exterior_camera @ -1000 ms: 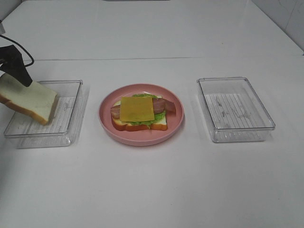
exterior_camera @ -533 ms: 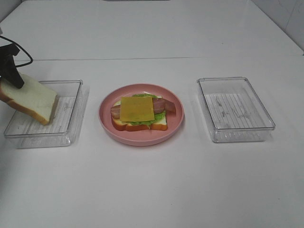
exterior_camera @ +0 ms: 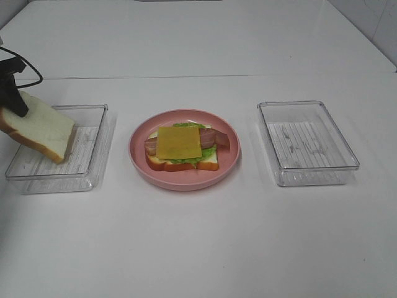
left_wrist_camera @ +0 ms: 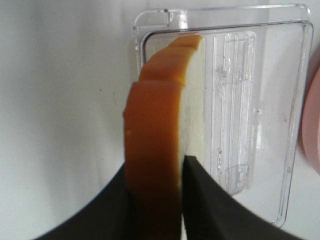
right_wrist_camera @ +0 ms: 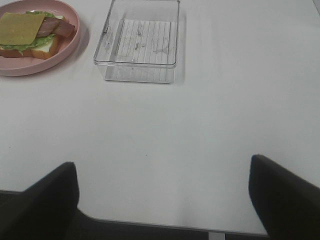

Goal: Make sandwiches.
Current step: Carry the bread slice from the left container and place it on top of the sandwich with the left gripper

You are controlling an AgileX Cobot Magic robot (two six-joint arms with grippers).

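Left gripper [left_wrist_camera: 155, 210] clamped on a bread slice [exterior_camera: 38, 127] at far left of the high view, fingers [left_wrist_camera: 212, 205] pressed to both faces in the left wrist view. Arm cut off by the left frame edge, only a dark finger and cable visible there. Slice tilted, lower corner down inside the left tray [exterior_camera: 93, 152]; cannot tell if it touches the tray floor. Crust side runs down the middle of the wrist view, hiding the left part of the tray and the fingertips' contact line. Open sandwich [exterior_camera: 183, 148] at centre frame on the pink plate [exterior_camera: 139, 162]: bottom bread, lettuce, bacon, cheese [exterior_camera: 178, 141] on top. Lettuce shows only as a green fringe around the cheese, bacon only as ends sticking out left and right. Right tray [exterior_camera: 308, 144] at right of frame, well apart from the plate, faint smudges on its ribbed floor. Right gripper [right_wrist_camera: 162, 200] spread wide, holding nothing, out of the high view entirely; only two dark finger stubs at the lower corners of the right wrist view, tips in view. Same view shows plate clipped at upper left, right tray just beside it. All on a white table [exterior_camera: 205, 248].
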